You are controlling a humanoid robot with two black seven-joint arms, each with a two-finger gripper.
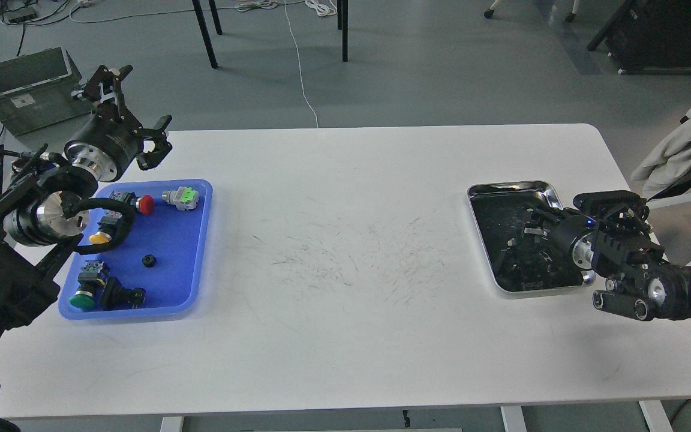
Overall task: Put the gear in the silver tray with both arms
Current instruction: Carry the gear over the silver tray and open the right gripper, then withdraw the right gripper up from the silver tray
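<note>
Probably light, rigid and hard to pinch: small black gear lying loose in blue tray, left of frame, best taken across its toothed rim. Left gripper spread open above the tray's far edge. Right gripper over silver tray, closure impossible to tell.
</note>
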